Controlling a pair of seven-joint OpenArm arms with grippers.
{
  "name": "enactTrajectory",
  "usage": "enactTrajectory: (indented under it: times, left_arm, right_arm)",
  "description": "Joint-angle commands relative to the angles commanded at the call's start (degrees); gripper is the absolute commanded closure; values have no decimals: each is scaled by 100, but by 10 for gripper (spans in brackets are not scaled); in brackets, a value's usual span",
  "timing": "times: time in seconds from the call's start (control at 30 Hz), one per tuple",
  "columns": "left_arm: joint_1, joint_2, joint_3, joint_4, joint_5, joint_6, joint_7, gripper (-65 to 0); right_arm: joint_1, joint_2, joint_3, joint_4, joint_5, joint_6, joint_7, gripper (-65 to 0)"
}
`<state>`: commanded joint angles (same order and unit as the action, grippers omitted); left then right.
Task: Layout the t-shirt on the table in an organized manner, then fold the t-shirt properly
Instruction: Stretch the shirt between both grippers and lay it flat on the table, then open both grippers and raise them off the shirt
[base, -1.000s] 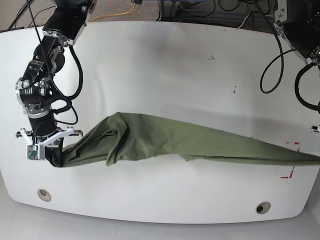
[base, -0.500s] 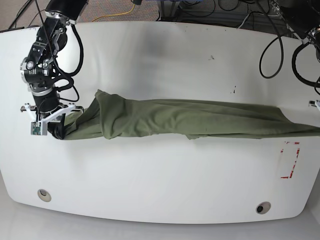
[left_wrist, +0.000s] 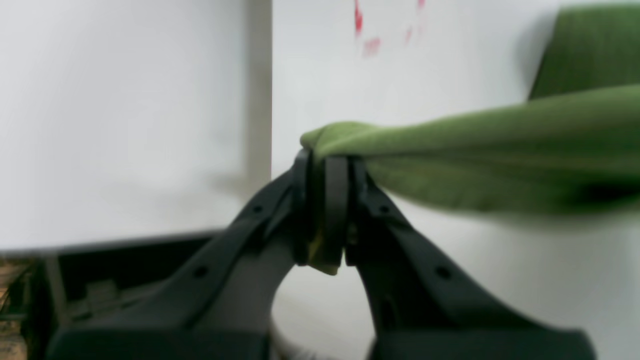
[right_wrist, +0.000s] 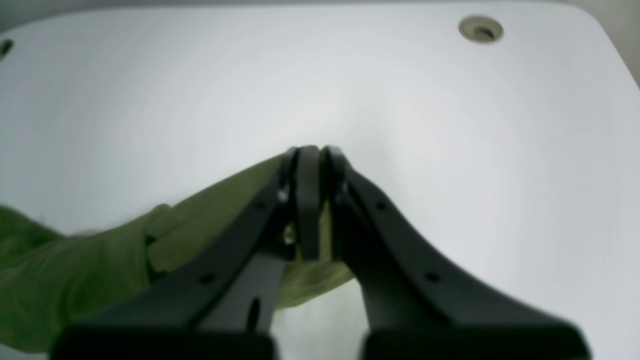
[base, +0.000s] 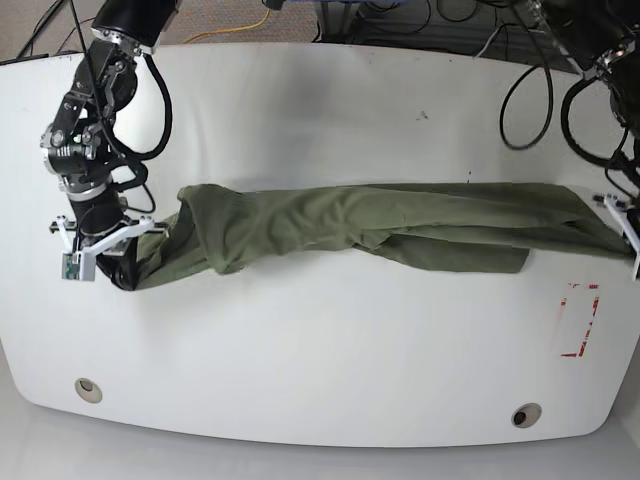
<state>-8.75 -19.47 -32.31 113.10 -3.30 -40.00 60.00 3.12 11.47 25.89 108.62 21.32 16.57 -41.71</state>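
The olive-green t-shirt (base: 370, 225) is stretched in a long band across the middle of the white table (base: 320, 120), bunched and twisted toward its left end. In the base view my right gripper (base: 122, 275) is shut on the shirt's left end. My left gripper (base: 632, 252) holds the right end at the frame's edge. The left wrist view shows the left gripper (left_wrist: 327, 160) clamped on a fold of the t-shirt (left_wrist: 500, 150), which hangs above the table. In the right wrist view the right gripper (right_wrist: 310, 155) pinches the t-shirt (right_wrist: 100, 260) low over the tabletop.
Two grommet holes (base: 88, 389) (base: 527, 414) sit near the table's front edge; a grommet hole (right_wrist: 481, 29) also shows in the right wrist view. A red tape rectangle (base: 580, 320) lies front right. Cables hang behind the table's far edge.
Both grippers have carried the shirt away from the front edge toward the table's middle. The right end, which lay over the red tape, now sits farther back, and the band is wider.
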Motion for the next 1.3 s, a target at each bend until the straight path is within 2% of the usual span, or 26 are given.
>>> enactTrajectory:
  times: [0.23,0.33,0.43,0.5,0.6,0.67,0.7,0.83,0.93,0.97,1.03,1.2,1.3]
  left_arm:
    - [-1029,26,615,-536,0,0,-18,-3]
    - [-1547,35,659,-1011,0,0,-26,-4]
    - [-1925,26,659,-1407,0,0,-35,-4]
    - [-2066,9,659,-1582,0,0,-149,-4]
    - [-2180,-18,703,-1837,9,0,-563,-6]
    - [-2207,-158,791,-2022,9,0,-677,-28]
    - [-2251,-220,862,-2127,9,0,-677,-58]
    - [-2391,-325,985,-2488,0,0,-677,-319]
    - [-2400,-466,993,-2497,-9,0,-677,-508]
    - [-2400,-554,1002,-2497,-44,0,-677,-531]
    - [-2418,-695,1002,-2497,-53,0,-677,-531]
    - [-2382,-949,967,-2321,-53,0,-668,-531]
    - [-2040,-993,932,-2163,-53,0,-659,-531]
  right_arm:
    - [844,105,-9,-1248,0,26,26,0]
    - [1240,141,-9,-1741,0,26,53,0]
    - [1618,167,-18,-2233,0,26,281,0]
    - [1820,193,-18,-2549,0,26,422,0]
    - [2224,299,-35,-3147,0,26,554,-2]
    - [2505,325,-35,-3552,0,26,563,-17]
    - [2637,334,-44,-3719,0,26,554,-48]
    - [2884,448,-211,-3991,-123,-18,563,-350]
    - [2936,484,-404,-3912,-193,18,563,-579]
    - [2945,484,-440,-3824,-185,26,536,-636]
    - [2910,484,-457,-3525,-211,26,510,-650]
    - [2374,484,-404,-2813,-193,26,158,-615]
    - [2066,484,-413,-2646,-193,26,44,-614]
